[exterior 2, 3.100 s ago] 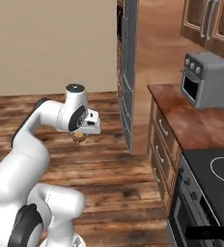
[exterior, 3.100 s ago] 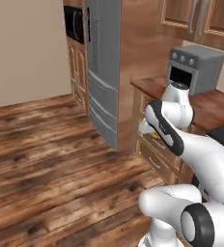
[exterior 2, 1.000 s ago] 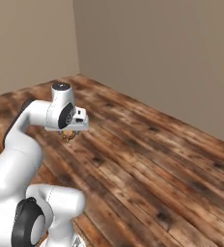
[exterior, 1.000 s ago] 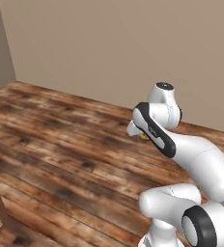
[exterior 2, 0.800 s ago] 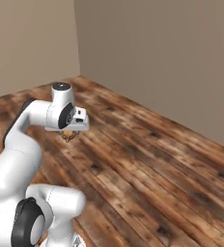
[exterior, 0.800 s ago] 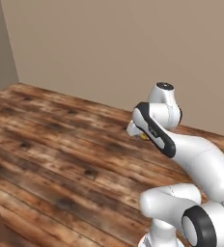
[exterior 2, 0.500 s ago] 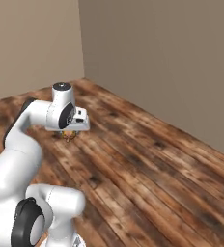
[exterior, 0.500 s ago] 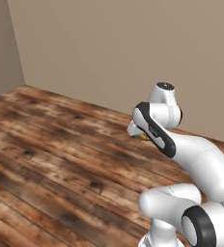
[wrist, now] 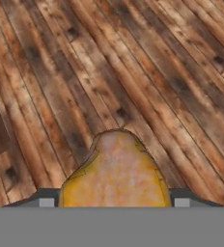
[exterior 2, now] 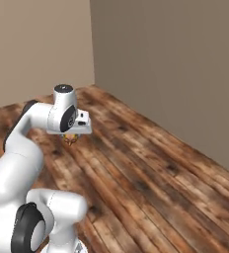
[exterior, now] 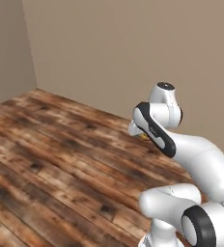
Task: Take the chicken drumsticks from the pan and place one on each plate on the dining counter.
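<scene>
White robot arm above a bare wooden floor (exterior 2: 151, 173), gripper (exterior 2: 71, 139) clamped on a pale yellow-tan chicken drumstick (wrist: 115, 173) held beneath the hand, plain beige walls (exterior: 133, 53), no readable writing.

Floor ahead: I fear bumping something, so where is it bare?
The wood floor is bare from the robot out to both beige walls. The one crowded spot is under the tool, which holds a drumstick.
</scene>
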You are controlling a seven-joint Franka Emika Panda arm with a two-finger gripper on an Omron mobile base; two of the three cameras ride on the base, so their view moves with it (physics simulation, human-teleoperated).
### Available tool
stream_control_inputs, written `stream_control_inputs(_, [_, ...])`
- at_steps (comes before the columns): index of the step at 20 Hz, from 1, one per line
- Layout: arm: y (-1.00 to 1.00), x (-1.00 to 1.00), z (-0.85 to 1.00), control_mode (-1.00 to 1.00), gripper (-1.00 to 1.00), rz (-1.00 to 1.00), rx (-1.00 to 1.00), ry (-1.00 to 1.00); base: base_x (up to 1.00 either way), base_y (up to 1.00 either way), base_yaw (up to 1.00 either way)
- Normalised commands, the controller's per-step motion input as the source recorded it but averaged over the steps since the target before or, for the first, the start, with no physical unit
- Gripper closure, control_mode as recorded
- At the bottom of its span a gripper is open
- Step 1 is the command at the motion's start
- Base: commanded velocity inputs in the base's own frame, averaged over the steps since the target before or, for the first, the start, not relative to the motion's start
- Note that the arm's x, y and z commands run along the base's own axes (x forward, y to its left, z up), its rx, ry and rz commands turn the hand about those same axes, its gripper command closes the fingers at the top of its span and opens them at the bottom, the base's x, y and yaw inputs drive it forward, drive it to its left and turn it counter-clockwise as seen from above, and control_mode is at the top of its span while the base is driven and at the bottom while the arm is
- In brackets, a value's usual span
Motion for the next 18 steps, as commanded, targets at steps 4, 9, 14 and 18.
stream_control_inputs(4, [0.0, 0.0, 0.0, 1.0, 1.0, 0.0, 0.0, 0.0, 1.0, 0.0, 0.25])
stream_control_inputs(9, [0.0, 0.0, 0.0, 1.0, 1.0, 0.0, 0.0, 0.0, 1.0, 0.0, 0.31])
stream_control_inputs(14, [0.0, 0.0, 0.0, 1.0, 1.0, 0.0, 0.0, 0.0, 1.0, 0.0, 0.36])
stream_control_inputs(18, [0.0, 0.0, 0.0, 1.0, 1.0, 0.0, 0.0, 0.0, 0.82, 0.0, 0.59])
